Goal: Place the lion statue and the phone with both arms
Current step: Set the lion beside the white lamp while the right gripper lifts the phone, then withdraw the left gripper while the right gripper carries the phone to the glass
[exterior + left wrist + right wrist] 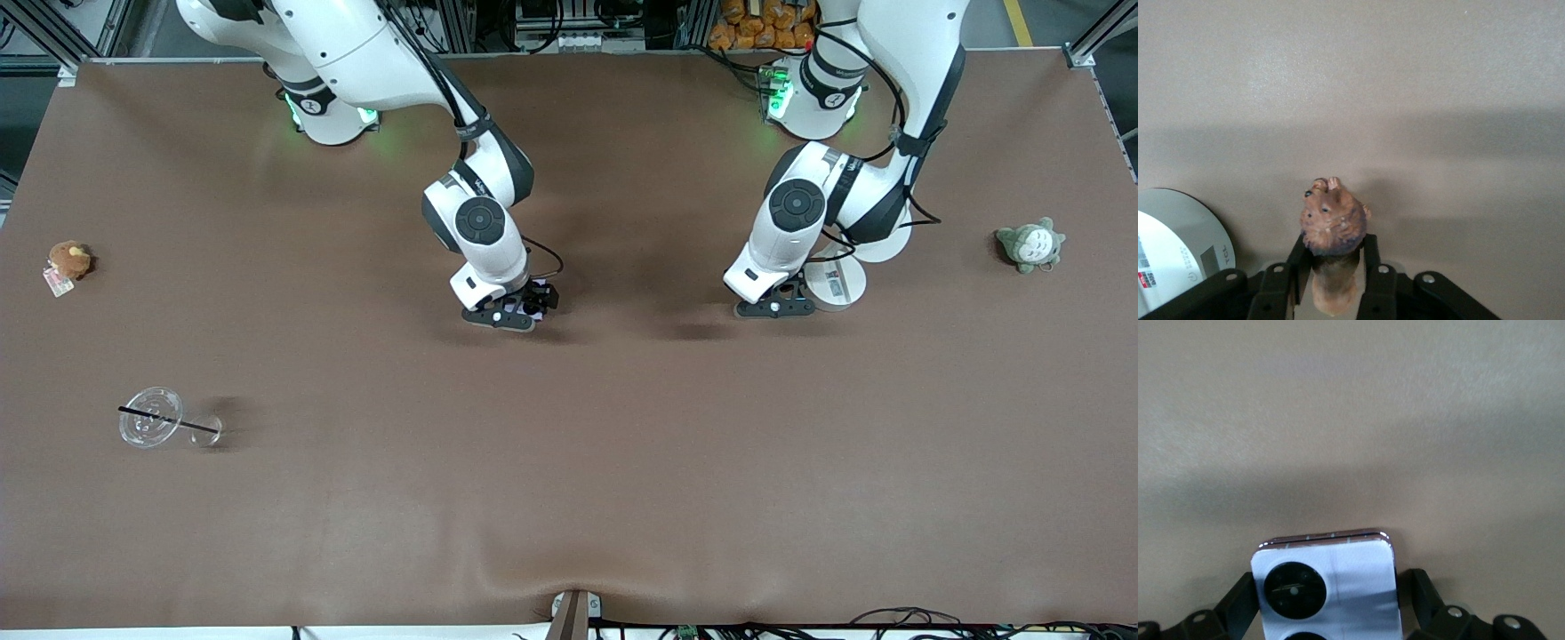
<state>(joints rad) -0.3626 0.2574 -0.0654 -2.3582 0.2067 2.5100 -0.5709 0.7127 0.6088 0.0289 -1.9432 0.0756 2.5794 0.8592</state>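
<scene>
The lion statue [1335, 220], a small reddish-brown figurine, sits head outward between the black fingers [1300, 257] of my left gripper [1335, 245], which is opening around its body. That gripper [773, 307] is low over the brown table, beside a white disc; the arm hides the statue in the front view. The pale lilac phone [1328, 577], with two black camera circles, is between the open fingers of my right gripper [1330, 581]. That gripper [511, 311] is low over the middle of the table.
The white round disc [836, 283] with a label lies by the left gripper and shows in its wrist view [1171, 247]. There is a brown plush [69, 260] at the right arm's end and a grey-green plush [1029, 244] at the left arm's. A clear cup with a black straw [151, 418] lies nearer the camera.
</scene>
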